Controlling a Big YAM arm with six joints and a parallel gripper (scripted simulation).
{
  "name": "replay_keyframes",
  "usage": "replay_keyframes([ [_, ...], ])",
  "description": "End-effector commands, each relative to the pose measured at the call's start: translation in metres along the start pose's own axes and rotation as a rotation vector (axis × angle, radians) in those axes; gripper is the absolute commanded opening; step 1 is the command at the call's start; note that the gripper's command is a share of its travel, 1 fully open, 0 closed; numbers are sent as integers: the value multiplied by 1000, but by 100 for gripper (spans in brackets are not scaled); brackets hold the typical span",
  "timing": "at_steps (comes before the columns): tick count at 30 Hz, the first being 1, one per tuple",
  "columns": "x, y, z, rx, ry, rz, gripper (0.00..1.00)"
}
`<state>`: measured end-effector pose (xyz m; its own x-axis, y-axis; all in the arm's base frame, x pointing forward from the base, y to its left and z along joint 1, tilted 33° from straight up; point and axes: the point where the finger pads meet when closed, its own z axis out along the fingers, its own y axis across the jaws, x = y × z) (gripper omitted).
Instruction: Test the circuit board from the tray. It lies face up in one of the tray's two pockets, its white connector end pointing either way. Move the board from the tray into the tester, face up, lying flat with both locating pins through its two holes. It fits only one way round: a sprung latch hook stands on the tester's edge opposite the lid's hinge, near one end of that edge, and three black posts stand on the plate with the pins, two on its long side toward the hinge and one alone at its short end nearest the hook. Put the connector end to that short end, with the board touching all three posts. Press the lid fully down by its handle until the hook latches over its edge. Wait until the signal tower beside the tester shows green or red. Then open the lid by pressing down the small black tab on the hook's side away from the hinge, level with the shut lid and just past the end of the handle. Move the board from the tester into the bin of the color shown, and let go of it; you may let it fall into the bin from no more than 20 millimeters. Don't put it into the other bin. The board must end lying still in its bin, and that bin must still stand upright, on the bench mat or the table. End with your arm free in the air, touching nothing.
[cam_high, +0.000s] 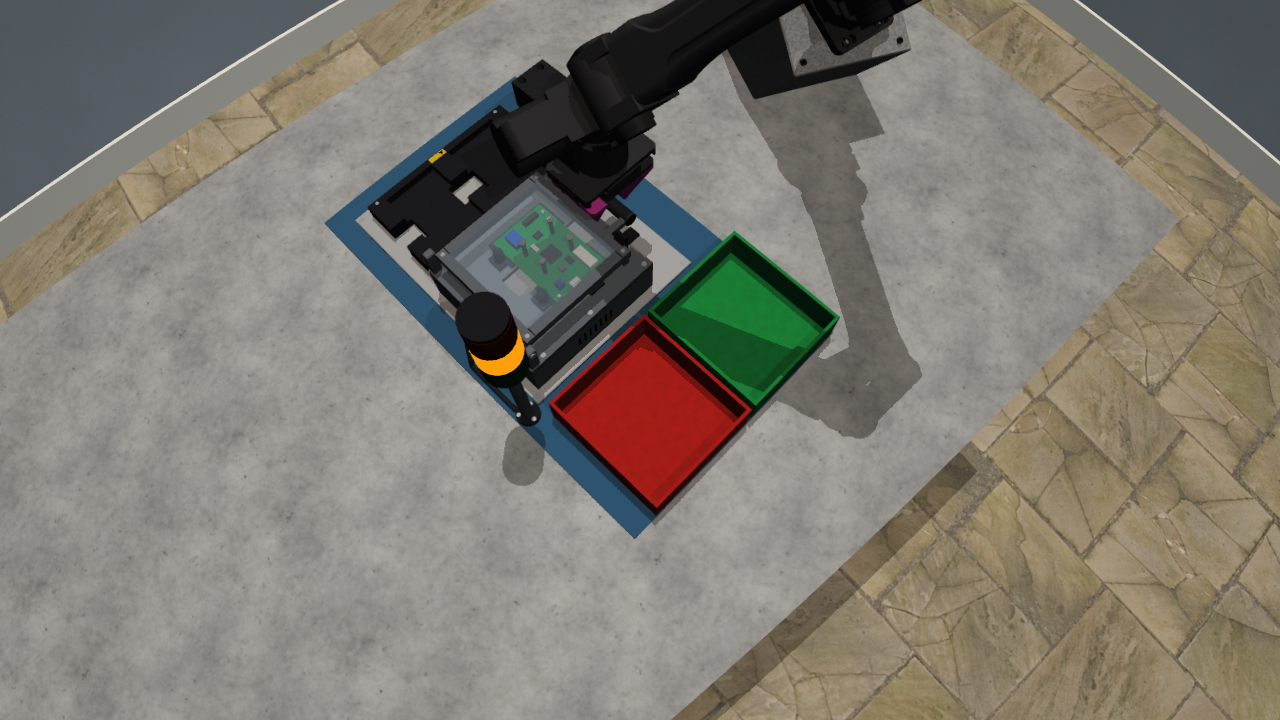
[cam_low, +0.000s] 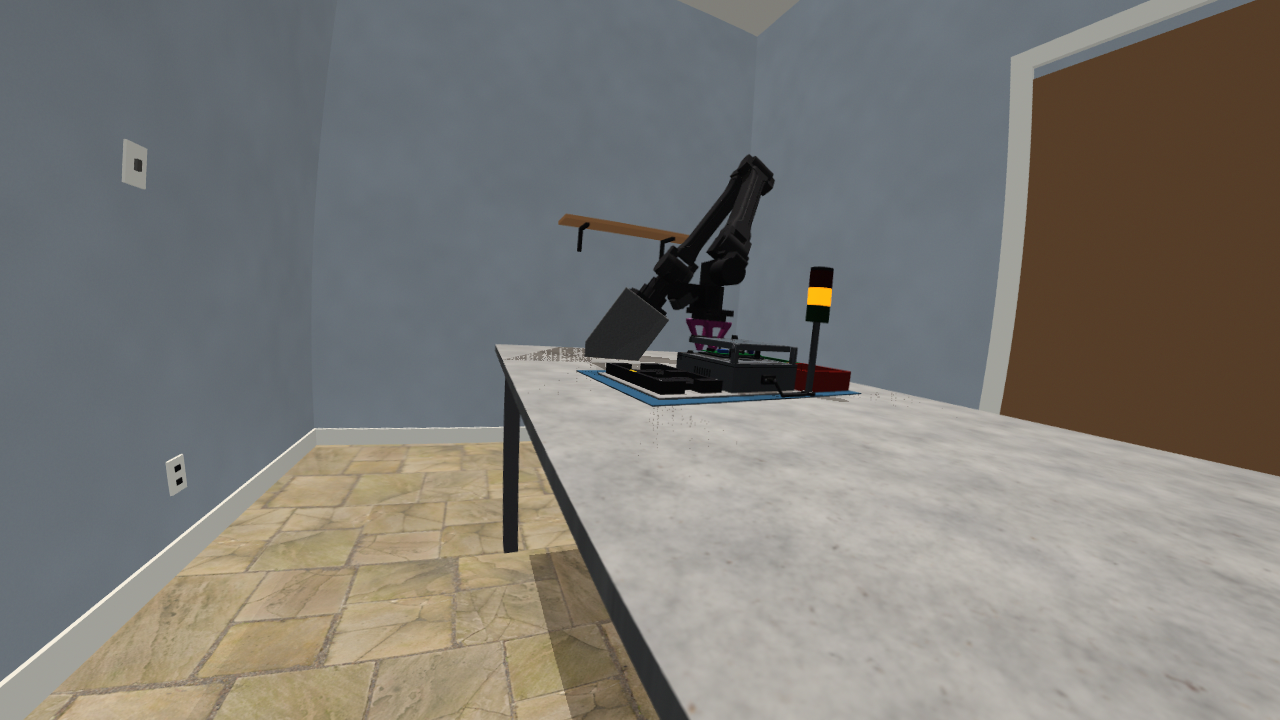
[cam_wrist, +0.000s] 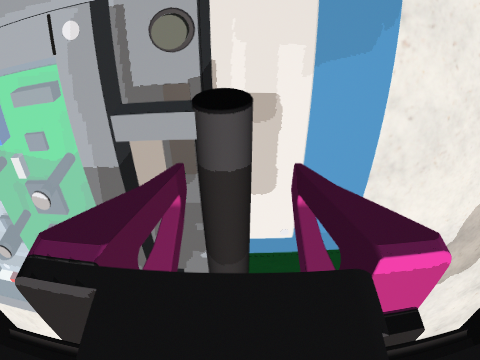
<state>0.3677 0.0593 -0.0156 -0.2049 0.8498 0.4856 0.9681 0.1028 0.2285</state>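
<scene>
The green circuit board lies in the black tester under the clear lid, which is down over it; the board also shows at the left of the wrist view. My gripper hangs just above the tester's far edge, also seen in the exterior view. In the wrist view its magenta fingers stand apart on either side of the lid's dark round handle, with gaps on both sides. The gripper is open and holds nothing. The signal tower shows amber.
The black tray lies beyond the tester on the blue mat, both pockets empty. The green bin and red bin stand side by side to the tester's right. The arm's base stands at the table's far edge.
</scene>
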Motion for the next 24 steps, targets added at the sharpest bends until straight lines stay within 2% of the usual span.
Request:
replay_keyframes([
  [1,-4,26,-29,-62,-19,-25,48],
  [5,-4,26,-39,-63,-18,-26,48],
  [19,-3,25,-121,-68,-27,-32,48],
  [22,-5,24,-122,-60,-24,-26,48],
  [24,-3,25,-132,-68,-29,-32,48],
])
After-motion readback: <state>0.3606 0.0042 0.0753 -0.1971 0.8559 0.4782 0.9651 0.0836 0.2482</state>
